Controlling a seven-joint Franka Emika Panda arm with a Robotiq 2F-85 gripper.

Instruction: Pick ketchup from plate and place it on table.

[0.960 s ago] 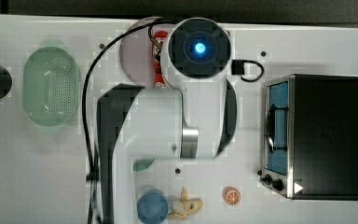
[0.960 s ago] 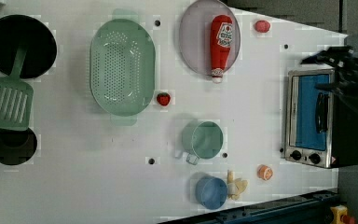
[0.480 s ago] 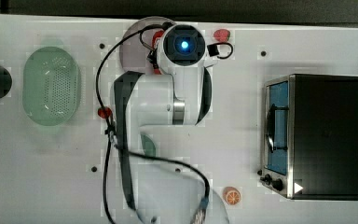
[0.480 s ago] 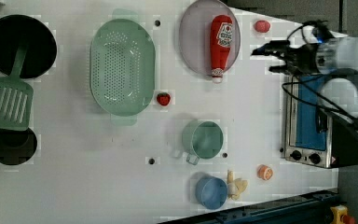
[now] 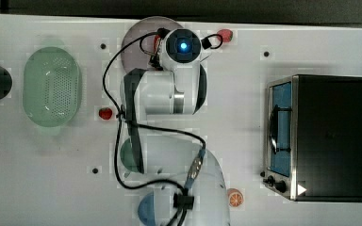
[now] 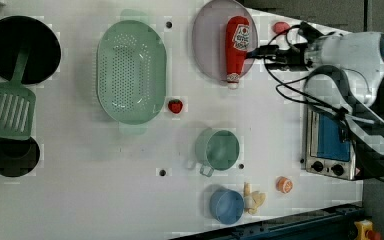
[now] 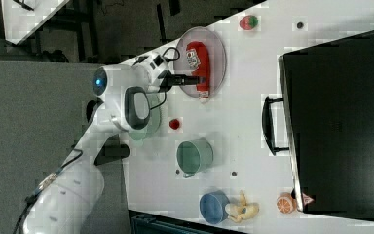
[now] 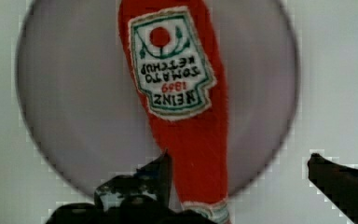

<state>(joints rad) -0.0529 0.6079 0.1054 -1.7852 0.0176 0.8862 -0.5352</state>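
Ketchup (image 8: 186, 140) on plate (image 8: 74, 116), between open fingers (image 8: 158, 175)

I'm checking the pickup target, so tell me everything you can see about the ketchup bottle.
The ketchup bottle is slim and red, with a white cap and a green-edged whitish label facing up. It lies flat on the mauve-grey plate, cap end over the plate's rim. The open gripper hangs above its neck, one finger on either side; no contact is visible.

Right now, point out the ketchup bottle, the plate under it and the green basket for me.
ketchup bottle (image 6: 236, 46), left view, on its red body beside the label.
plate (image 6: 209, 42), left view, on the bare mauve-grey surface to the bottle's left.
green basket (image 6: 131, 70), left view, on its perforated floor.
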